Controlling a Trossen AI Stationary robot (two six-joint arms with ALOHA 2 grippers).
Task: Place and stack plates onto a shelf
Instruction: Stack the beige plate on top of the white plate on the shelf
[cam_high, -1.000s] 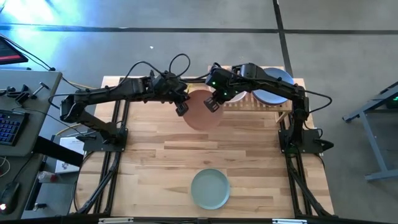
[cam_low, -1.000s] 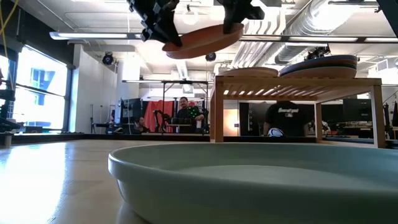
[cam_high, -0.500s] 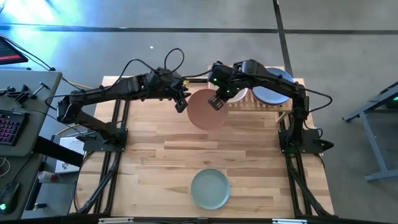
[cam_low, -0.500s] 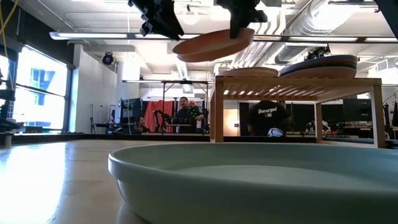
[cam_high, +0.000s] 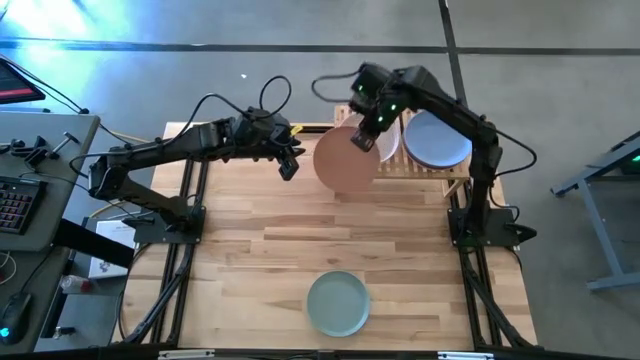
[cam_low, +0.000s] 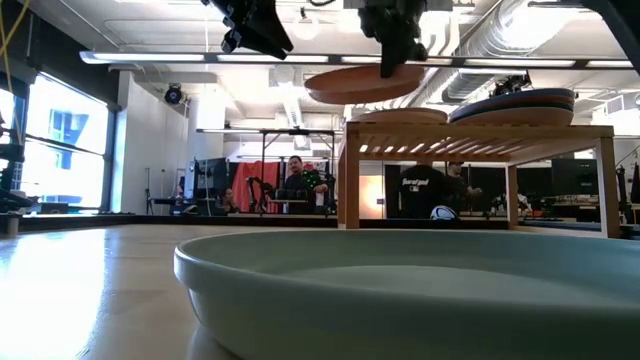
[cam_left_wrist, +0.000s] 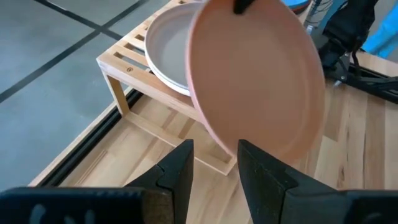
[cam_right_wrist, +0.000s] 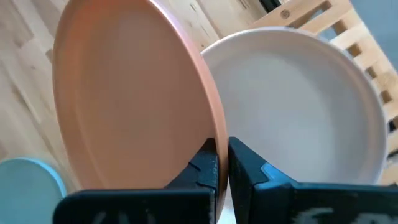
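Salmon plate (cam_high: 345, 162) shifted toward shelf (cam_high: 455, 168).

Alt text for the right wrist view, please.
The right gripper is pinched shut on the rim of a salmon plate, held beside a beige plate lying on the slatted wooden shelf. A mint plate lies on the tabletop beyond.

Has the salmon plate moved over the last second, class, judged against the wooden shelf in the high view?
Yes. The salmon plate, pinched by the right gripper, has shifted toward the shelf; its edge now overlaps the shelf's left end, over the beige plate.
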